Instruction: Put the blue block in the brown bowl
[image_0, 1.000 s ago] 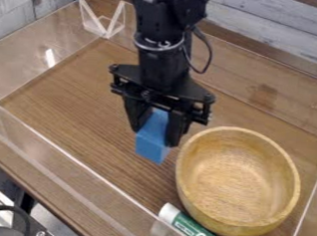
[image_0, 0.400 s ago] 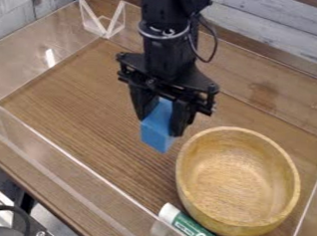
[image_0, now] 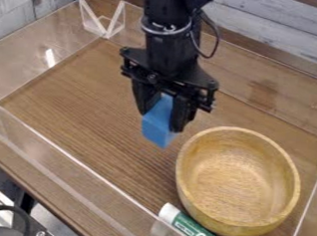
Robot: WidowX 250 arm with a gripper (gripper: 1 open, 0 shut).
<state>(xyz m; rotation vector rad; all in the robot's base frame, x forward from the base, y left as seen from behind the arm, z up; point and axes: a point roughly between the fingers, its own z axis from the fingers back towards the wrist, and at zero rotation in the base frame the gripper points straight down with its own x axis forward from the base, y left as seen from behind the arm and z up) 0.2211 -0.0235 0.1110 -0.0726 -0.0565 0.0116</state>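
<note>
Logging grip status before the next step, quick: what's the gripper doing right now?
Gripper: closed on the blue block, held up beside the bowl.

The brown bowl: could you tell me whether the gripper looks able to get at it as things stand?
Probably yes: the gripper, closed on the blue block, hangs just beside the brown bowl, whose top is open, and nothing visible stands between them.
</note>
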